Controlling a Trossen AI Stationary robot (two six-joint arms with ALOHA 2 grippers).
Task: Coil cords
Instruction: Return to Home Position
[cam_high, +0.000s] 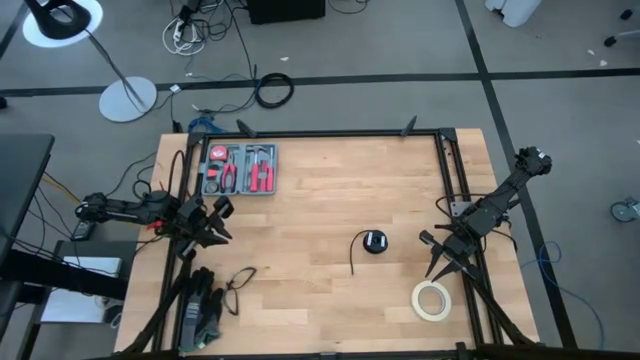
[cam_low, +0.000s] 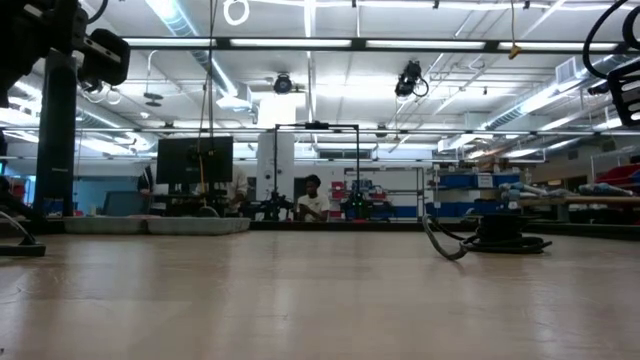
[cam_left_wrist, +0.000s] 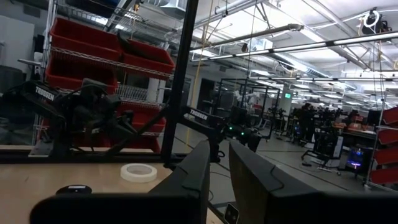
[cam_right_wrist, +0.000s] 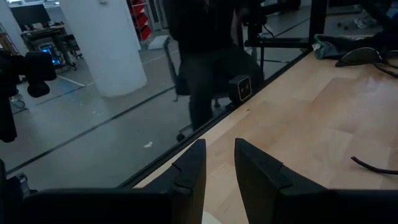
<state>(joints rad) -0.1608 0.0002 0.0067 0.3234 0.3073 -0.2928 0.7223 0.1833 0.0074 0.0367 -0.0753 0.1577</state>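
Note:
The thin black cord (cam_high: 371, 243) lies on the table right of centre, bunched around its chunky end piece, with a loose tail (cam_high: 353, 262) trailing toward the near edge. It also shows in the low view (cam_low: 487, 239) and its end piece in the left wrist view (cam_left_wrist: 73, 189). The tail's tip shows in the right wrist view (cam_right_wrist: 374, 165). My left gripper (cam_high: 218, 222) is open and empty at the table's left edge, far from the cord. My right gripper (cam_high: 436, 260) is open and empty at the right side, just right of the cord.
A cream-white tape roll (cam_high: 432, 300) lies near the front right, close to my right gripper. A grey tray of red-handled tools (cam_high: 239, 168) sits at the far left. A thin black loop and dark gloves (cam_high: 202, 312) lie at the near left.

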